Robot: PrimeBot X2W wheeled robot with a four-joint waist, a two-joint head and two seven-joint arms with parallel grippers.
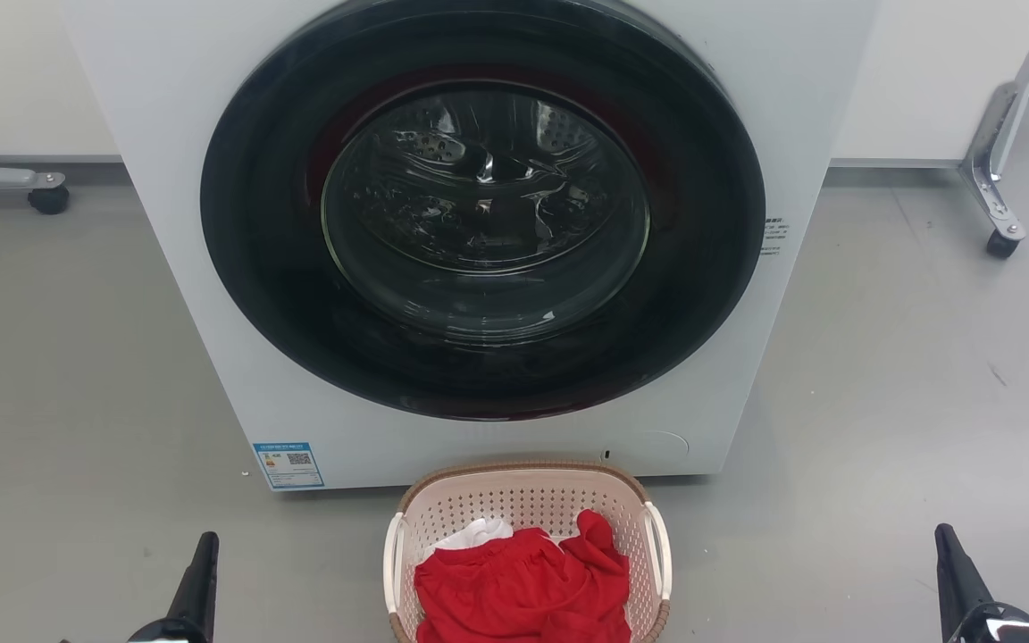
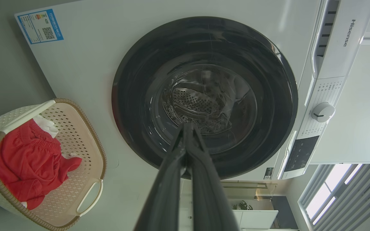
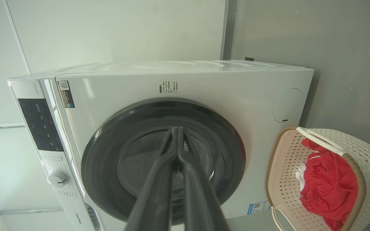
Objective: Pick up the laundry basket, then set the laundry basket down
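Note:
The laundry basket (image 1: 514, 498) stands on the grey floor just in front of the washer, pale pink-beige with a brown rim and two white side handles. A red garment (image 1: 523, 589) and a bit of white cloth lie in it. My left gripper (image 1: 207, 543) hangs low at the left, well apart from the basket. My right gripper (image 1: 943, 536) is equally far off at the right. In the left wrist view the left gripper (image 2: 187, 126) is shut on nothing, with the laundry basket (image 2: 75, 134) off to its side. The right gripper (image 3: 176, 130) is shut and empty too, beside the laundry basket (image 3: 284, 166).
A white front-loading washer (image 1: 175, 223) with a shut, dark round door (image 1: 483, 210) rises right behind the basket. Castered metal frame legs stand at the far left (image 1: 48, 198) and far right (image 1: 1001, 239). Grey floor lies on both sides of the basket.

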